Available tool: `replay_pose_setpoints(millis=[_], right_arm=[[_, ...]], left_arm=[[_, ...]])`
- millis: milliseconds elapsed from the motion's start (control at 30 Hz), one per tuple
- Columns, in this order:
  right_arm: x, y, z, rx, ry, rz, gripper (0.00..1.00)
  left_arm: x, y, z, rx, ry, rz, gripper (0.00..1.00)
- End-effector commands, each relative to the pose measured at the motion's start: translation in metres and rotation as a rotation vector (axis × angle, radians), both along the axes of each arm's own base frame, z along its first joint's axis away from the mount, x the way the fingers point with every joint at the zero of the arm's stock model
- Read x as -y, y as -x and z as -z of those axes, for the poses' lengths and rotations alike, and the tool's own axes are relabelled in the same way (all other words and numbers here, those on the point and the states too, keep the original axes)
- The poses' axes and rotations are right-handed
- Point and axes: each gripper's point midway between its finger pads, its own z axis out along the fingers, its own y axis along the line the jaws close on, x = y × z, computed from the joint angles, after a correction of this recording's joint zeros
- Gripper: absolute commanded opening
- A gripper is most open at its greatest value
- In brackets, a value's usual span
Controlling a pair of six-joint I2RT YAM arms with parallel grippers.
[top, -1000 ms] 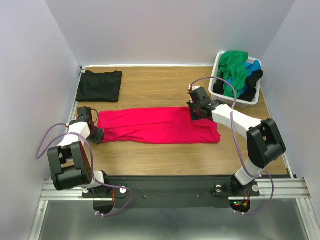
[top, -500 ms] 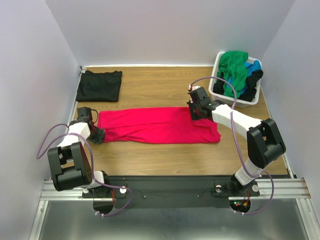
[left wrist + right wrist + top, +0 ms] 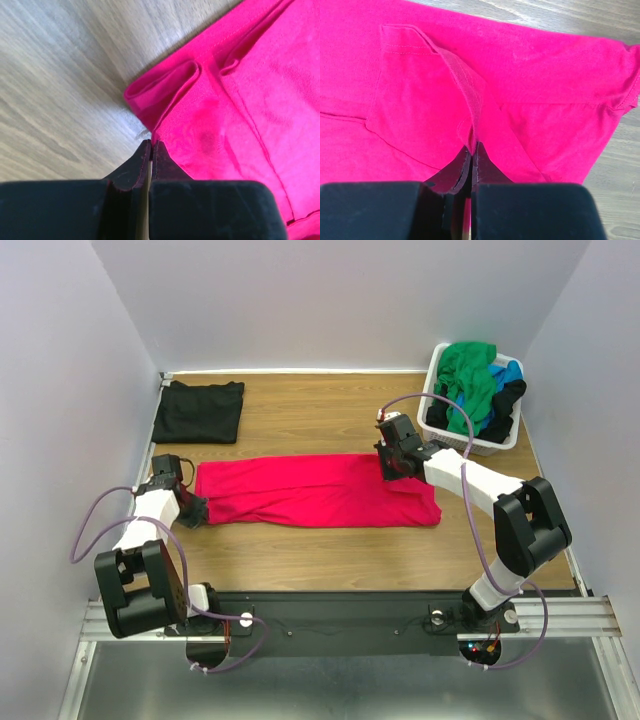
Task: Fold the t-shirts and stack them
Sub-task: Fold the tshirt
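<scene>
I have the left gripper (image 3: 151,146) pinched on the left hem of the pinkish-red t-shirt (image 3: 310,490) and the right gripper (image 3: 471,148) pinched on a ribbed fold near its right end, which I judge is so that the band stretched across the counter (image 3: 320,420) lifts evenly.

No readable text, labels, brand marks, numbers or signs in any of the three views.
</scene>
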Motion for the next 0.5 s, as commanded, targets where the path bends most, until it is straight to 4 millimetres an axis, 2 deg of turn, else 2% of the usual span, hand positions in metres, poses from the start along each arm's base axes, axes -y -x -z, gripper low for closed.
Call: replay_pose_setpoints(millis=[0,267,467], right_arm=[[0.006,0.004,-0.007,0.031,0.020,0.006,0.00],[0.020,0.015,-0.030,0.071,0.024,0.038,0.00],[0.019,0.028,-0.054,0.102,-0.029,0.013,0.00]], left_arm=[[-0.003,0.005,-0.017,0.016,-0.016,0.010,0.00],[-0.016,0.026,-0.042,0.044,-0.072,-0.035,0.00],[-0.015,0.037,-0.055,0.085,-0.085,-0.046,0.00]])
